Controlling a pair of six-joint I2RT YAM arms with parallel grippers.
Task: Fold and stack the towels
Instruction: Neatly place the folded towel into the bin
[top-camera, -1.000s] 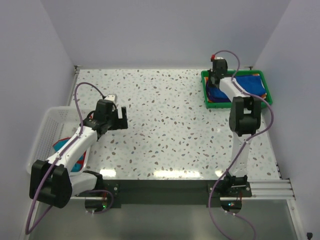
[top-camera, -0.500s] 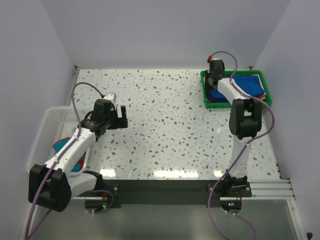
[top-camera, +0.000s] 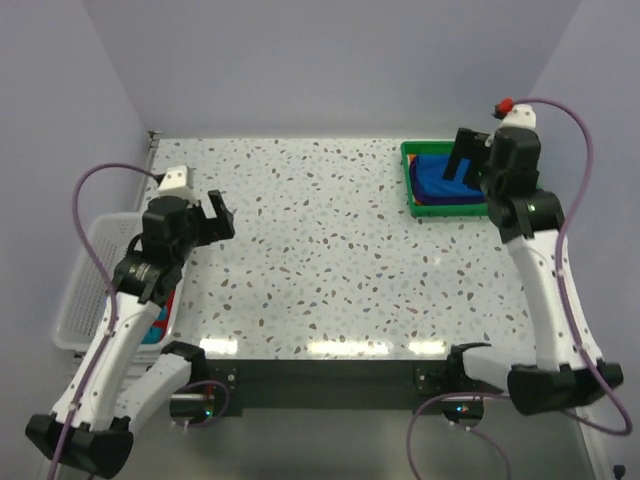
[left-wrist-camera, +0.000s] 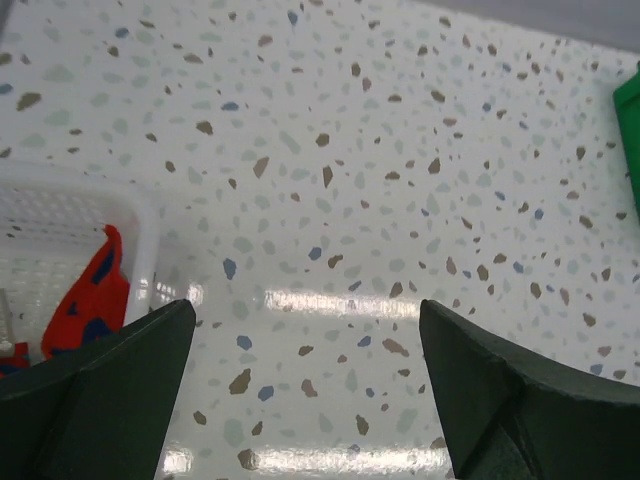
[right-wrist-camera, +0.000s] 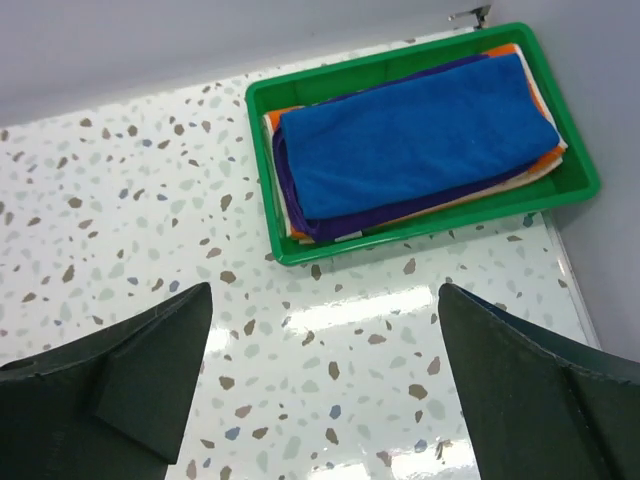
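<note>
The right gripper (right-wrist-camera: 325, 300) has come up and away from the green tray (right-wrist-camera: 430, 238), where a second ago it was down on the pile with its jaws nearly closed. Now the jaws stand wide apart and hold nothing. The blue towel (right-wrist-camera: 415, 135) lies folded flat on top of the pile inside the tray. It covers the purple towel (right-wrist-camera: 305, 215), and an orange-and-white towel (right-wrist-camera: 283, 117) shows at the edges underneath. So the blue towel looks to have been let go onto the stack, and that part of the work seems done. Seen from the right wrist, the tray sits beyond the open jaws, well apart from them, with nothing touching.

The left gripper (left-wrist-camera: 307, 310) has also risen beside the white basket (left-wrist-camera: 90, 205). It is fully open and empty, hanging over the table (left-wrist-camera: 400, 150) near the basket's rim. A red towel (left-wrist-camera: 95, 295) with dark blue patches lies crumpled in the basket, off to the left of the left finger and not yet touched. It is probably the next one to fetch and fold
</note>
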